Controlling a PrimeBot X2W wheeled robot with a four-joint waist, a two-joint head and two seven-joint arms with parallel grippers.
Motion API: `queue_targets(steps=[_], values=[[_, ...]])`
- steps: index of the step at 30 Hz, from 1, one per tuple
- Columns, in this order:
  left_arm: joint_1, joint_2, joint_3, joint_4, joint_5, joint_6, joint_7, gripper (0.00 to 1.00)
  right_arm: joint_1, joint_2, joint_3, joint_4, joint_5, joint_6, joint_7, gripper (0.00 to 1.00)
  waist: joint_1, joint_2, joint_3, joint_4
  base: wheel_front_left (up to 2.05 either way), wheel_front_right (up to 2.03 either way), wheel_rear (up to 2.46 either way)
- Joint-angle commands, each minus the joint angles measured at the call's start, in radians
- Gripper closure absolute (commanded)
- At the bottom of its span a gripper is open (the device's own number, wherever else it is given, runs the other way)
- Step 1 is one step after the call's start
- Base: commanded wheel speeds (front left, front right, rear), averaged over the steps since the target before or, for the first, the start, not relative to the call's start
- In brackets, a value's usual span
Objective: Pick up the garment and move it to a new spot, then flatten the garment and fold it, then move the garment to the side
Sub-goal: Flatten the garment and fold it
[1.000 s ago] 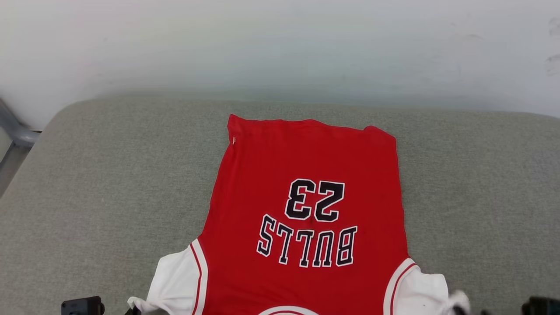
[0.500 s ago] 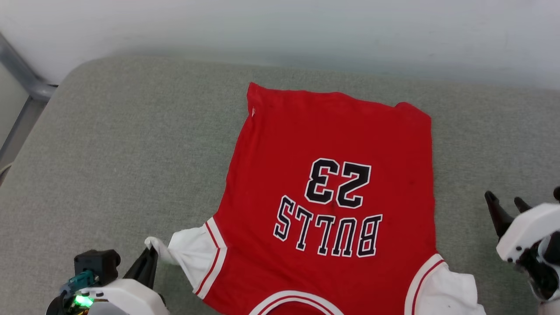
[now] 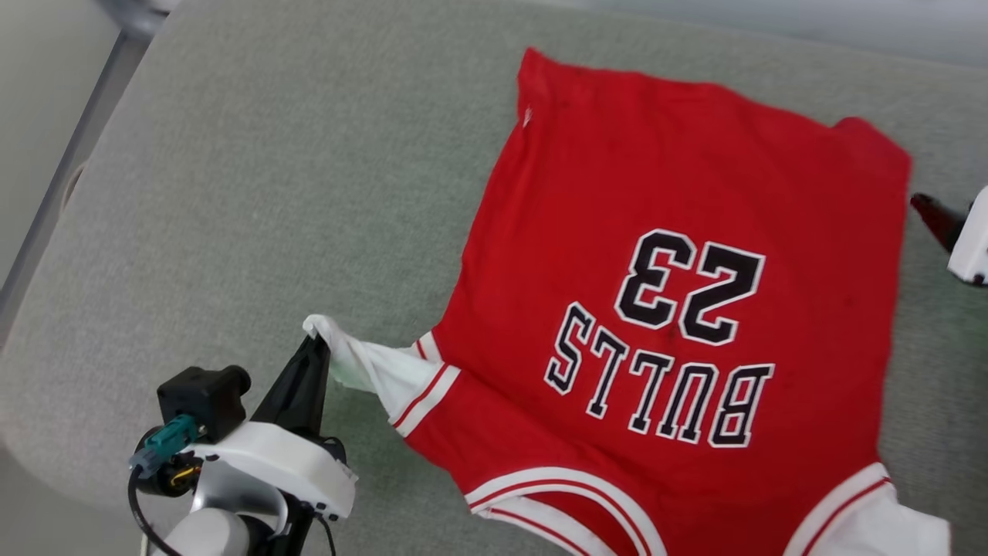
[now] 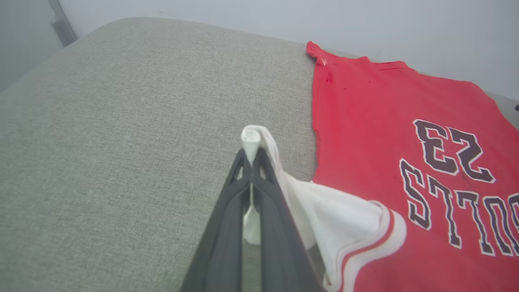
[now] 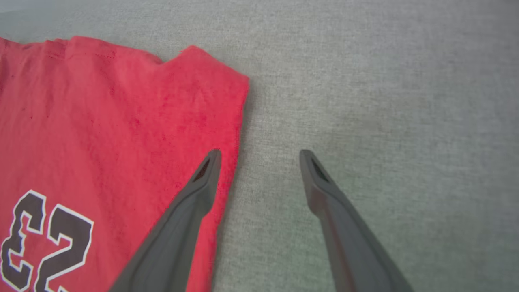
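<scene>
I'm flattening the jersey (image 3: pixel 679 193), which lies face up on the cushion (image 3: pixel 270 193), hem toward the far edge. My left pincer (image 3: pixel 315 347) clamps the white sleeve (image 3: pixel 370 371). The right pincer (image 5: pixel 259 152) hangs wide by the hem corner (image 5: pixel 219 73). Next I should grip that corner and pull taut.

even soft light; slight blur
</scene>
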Motion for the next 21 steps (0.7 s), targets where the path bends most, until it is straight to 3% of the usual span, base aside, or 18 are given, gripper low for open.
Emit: queue_targets(steps=[1, 9, 15, 16, 17, 21], values=[[-0.021, -0.011, -0.005, 0.007, 0.002, -0.008, -0.013, 1.00, -0.037, -0.010, 0.010, 0.017, -0.009, -0.001, 0.026, 0.00, -0.0003, 0.0000, 0.049, 0.047, 0.00, 0.00, 0.00], [-0.068, -0.047, -0.026, 0.034, 0.005, -0.037, -0.046, 1.00, -0.135, -0.035, 0.060, 0.082, -0.050, -0.001, 0.127, 0.00, -0.0003, 0.0000, 0.108, 0.097, 0.00, 0.00, 0.00], [-0.087, -0.064, -0.035, 0.059, 0.001, -0.050, -0.063, 1.00, -0.103, -0.016, 0.064, 0.186, -0.078, -0.001, 0.288, 0.00, -0.0003, 0.0000, 0.126, 0.108, 0.00, 0.00, 0.00], [-0.090, -0.067, -0.037, 0.063, 0.000, -0.052, -0.065, 1.00, -0.097, -0.016, 0.066, 0.196, -0.088, -0.001, 0.312, 0.57, -0.0003, 0.0000, 0.128, 0.110, 0.00, 0.00, 0.00], [-0.093, -0.069, -0.037, 0.067, -0.002, -0.054, -0.067, 1.00, -0.096, -0.015, 0.061, 0.200, -0.091, -0.001, 0.321, 1.00, -0.0003, 0.0000, 0.129, 0.111, 0.00, 0.00, 0.00], [-0.092, -0.071, -0.033, 0.086, -0.006, -0.057, -0.076, 1.00, -0.119, -0.015, 0.041, 0.177, -0.092, -0.001, 0.321, 1.00, -0.0003, 0.0000, 0.119, 0.108, 0.00, 0.00, 0.00]])
